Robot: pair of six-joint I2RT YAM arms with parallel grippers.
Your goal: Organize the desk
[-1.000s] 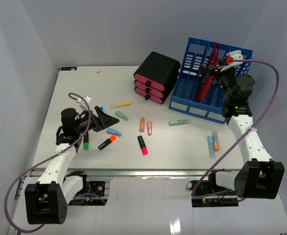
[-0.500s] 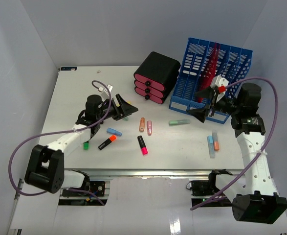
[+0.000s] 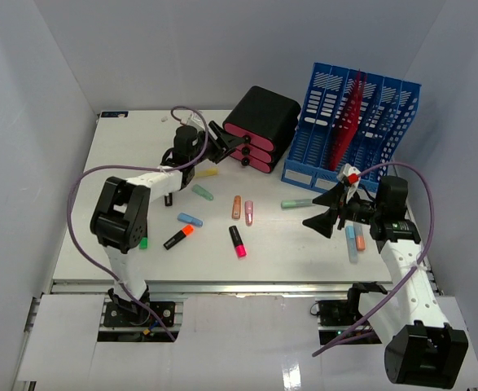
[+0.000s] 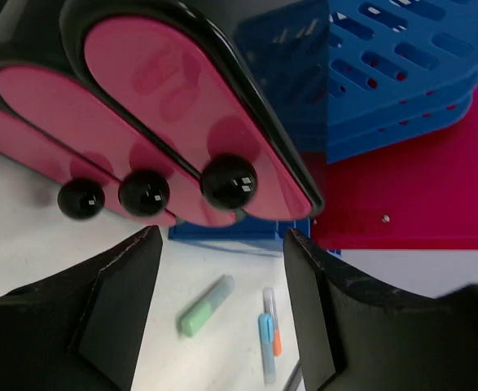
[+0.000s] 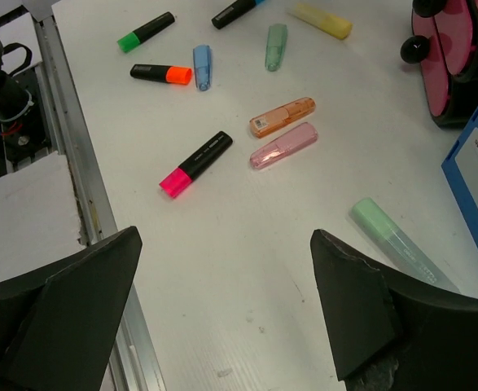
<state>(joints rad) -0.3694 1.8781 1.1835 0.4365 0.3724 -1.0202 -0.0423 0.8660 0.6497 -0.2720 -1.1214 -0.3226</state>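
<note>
Two claws spread wide above a cluttered table

Both arms reached out over the white table (image 3: 296, 248), which lay flat between pale grey walls (image 3: 141, 49) with its metal rail (image 3: 222, 285) along the near edge.

The left claw (image 3: 226, 140) hung at the far side, just beside the black drawer unit (image 3: 259, 122). Its jaws were parted wide and gripped nothing. In the left wrist view its fingers (image 4: 116, 309) framed the unit's pink fronts and three round black knobs (image 4: 145, 194).

The right claw (image 3: 324, 210) hovered over the right half of the table, likewise gaping and empty, near a pale green highlighter (image 3: 299, 203). Behind it stood the blue file rack (image 3: 361, 114), just beside the drawer unit, with a red folder (image 3: 348, 110) upright in one slot.

Several highlighters lay scattered across the middle. A yellow one (image 3: 202, 173) sat near the left arm. An orange one (image 3: 236, 207) and a pale pink one (image 3: 249, 212) lay side by side, with a pink-and-black one (image 3: 237, 241) nearer the rail. A blue one (image 3: 351, 243) and a second orange one (image 3: 360, 236) lay together by the right arm.
</note>
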